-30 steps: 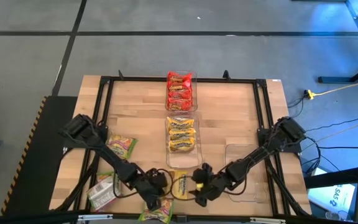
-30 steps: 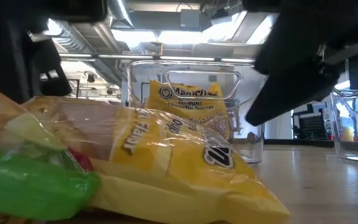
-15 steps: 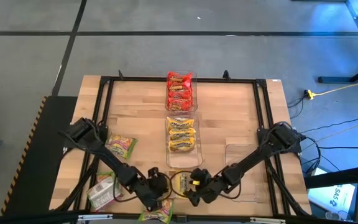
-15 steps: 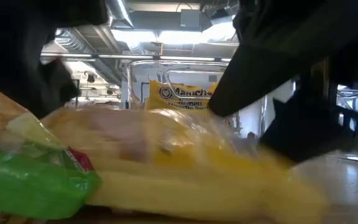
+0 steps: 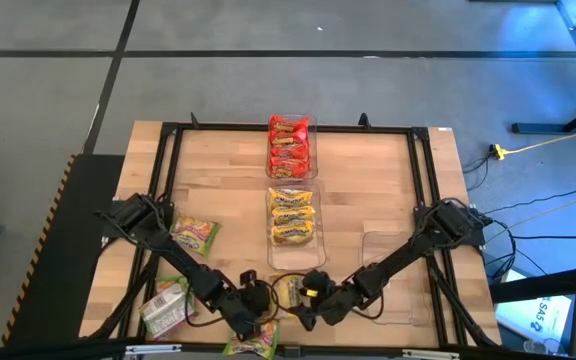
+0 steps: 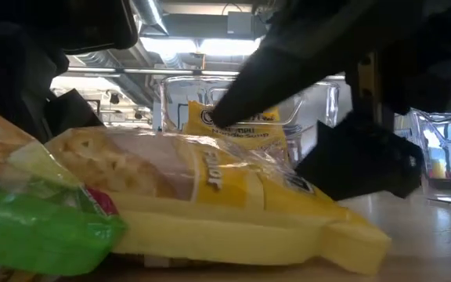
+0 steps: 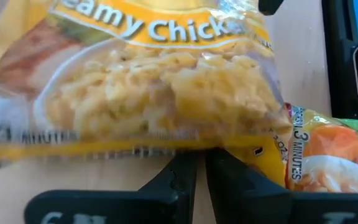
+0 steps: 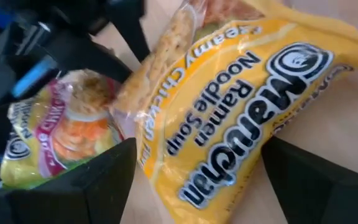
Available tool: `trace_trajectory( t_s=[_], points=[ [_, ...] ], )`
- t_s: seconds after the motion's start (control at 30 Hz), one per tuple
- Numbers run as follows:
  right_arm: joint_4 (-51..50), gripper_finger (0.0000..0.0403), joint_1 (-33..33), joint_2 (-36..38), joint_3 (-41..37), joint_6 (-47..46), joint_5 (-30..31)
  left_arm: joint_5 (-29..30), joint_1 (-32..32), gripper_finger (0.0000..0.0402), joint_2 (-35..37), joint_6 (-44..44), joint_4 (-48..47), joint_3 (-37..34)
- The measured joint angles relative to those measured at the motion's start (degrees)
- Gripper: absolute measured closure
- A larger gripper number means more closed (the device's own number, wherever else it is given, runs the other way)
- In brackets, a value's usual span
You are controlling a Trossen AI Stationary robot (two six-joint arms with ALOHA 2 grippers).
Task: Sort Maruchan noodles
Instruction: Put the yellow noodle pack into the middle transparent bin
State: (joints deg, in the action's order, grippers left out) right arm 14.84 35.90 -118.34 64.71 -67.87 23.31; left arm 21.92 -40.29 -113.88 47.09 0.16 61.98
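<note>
Your right gripper (image 8: 191, 180) has its jaws spread wide, straddling the yellow packet (image 5: 290, 292) that your left gripper holds tilted just off the surface at the near edge, between the two arms. Bring the jaws down around the packet's narrow width before you close them, and bite the noodle block itself, not just the loose film, since the wrapper is slick, crinkly plastic that will likely slip or tear away if pinched at the seam.

Your left gripper (image 7: 199, 180) sits right against the packet's opposite side with its jaws shut on the wrapper; keep it holding until the right gripper has closed on the packet.

The packet is a flat rectangle with a stiff, brittle brick inside, so squeeze gently. A green-and-pink packet (image 8: 55, 127) touches it; lift straight up to avoid dragging that one. The yellow bin (image 5: 293, 262) stands just beyond.
</note>
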Motion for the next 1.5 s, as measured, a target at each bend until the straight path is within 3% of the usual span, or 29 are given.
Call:
trace_trajectory(
  t_s=[0.37, 0.7, 0.83, 1.07, 1.23, 1.5],
  points=[
    [4.7, 0.0088, 0.0, 0.0, -0.1, 11.2, 1.5, -0.2, 0.1, 0.0371, -0.1, -2.1, 1.2, 0.0],
    [-7.8, 0.0088, -1.1, 4.1, 0.1, 10.6, -5.5, -4.1, -1.0, 0.0371, 3.3, 1.5, -6.3, -0.2],
    [-14.7, 0.0088, -1.5, 6.7, 0.1, 8.2, -5.2, -6.3, -1.4, 0.0371, 6.2, 5.2, -10.7, -0.2],
    [-16.0, 0.0088, -1.5, 5.5, 0.0, 4.7, -3.3, 3.3, -1.6, 0.0371, 7.8, 3.2, -4.7, -0.1],
    [-12.9, 0.0088, -1.4, 3.8, 0.0, 3.7, -3.5, 3.9, -0.9, 0.0371, 5.7, -1.2, -0.3, -0.1],
    [-9.4, 0.0088, -1.4, 3.0, 0.0, 3.7, -4.3, 3.9, -1.0, 0.0371, 2.7, -0.3, -3.7, 0.0]
  ],
)
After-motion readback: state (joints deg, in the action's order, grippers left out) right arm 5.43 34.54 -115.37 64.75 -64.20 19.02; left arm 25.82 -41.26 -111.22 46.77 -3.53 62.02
